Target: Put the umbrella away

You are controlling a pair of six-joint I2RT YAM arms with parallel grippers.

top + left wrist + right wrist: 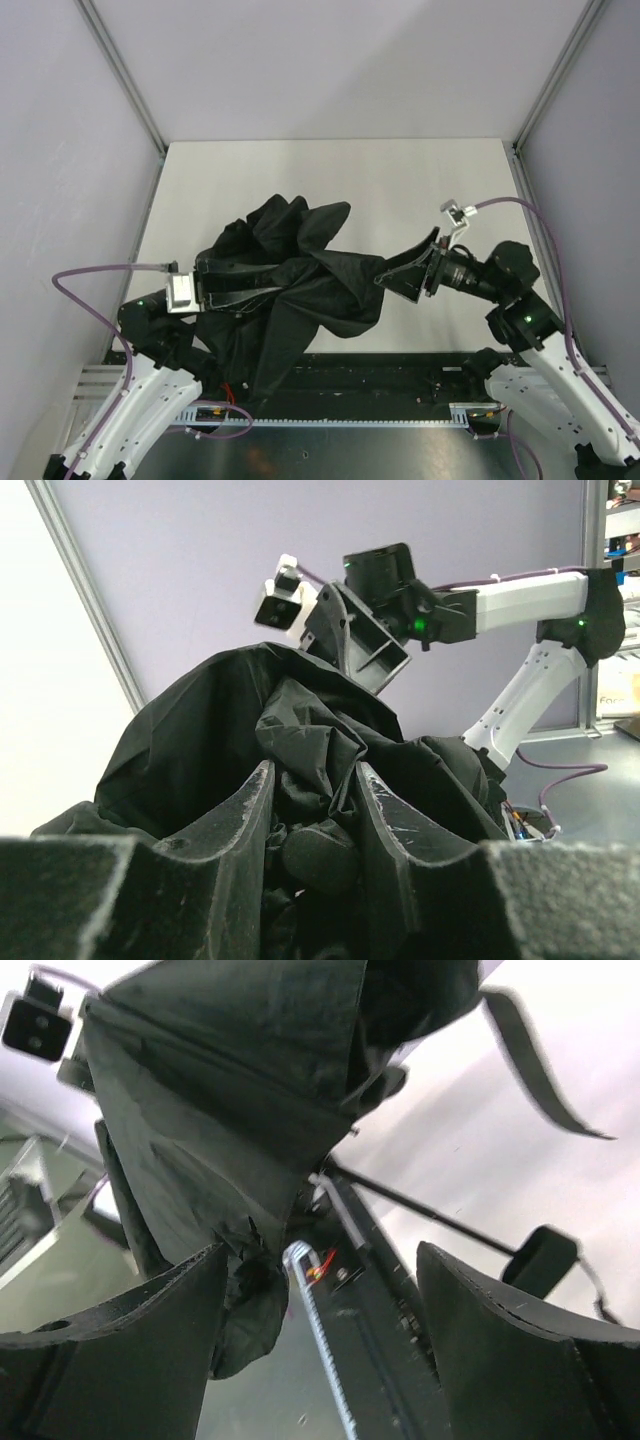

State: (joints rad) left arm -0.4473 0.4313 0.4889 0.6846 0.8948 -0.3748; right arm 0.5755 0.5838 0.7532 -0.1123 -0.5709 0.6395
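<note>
Left gripper point(315, 775) is pinched narrow on a bunch of black cloth from the umbrella point(300, 280), which hangs half-collapsed in loose folds ahead of it and to its right. Some cloth spills back past it, over the near edge of the table point(400, 180).

That hold looks to be on cloth alone, so a pull could drag folds out without moving the ribs or shaft. The overhanging cloth could also snag on the rail and cables below.

Right gripper point(322, 1260) stands wide with nothing between its fingers, and the right edge of the cloth hangs just in front of it. If it closes here it would likely catch only a loose flap, or jam a rib.

Beyond both grippers the table is pale and smooth. Plain lilac walls point(350, 60) and slim metal posts point(120, 70) close it in.
</note>
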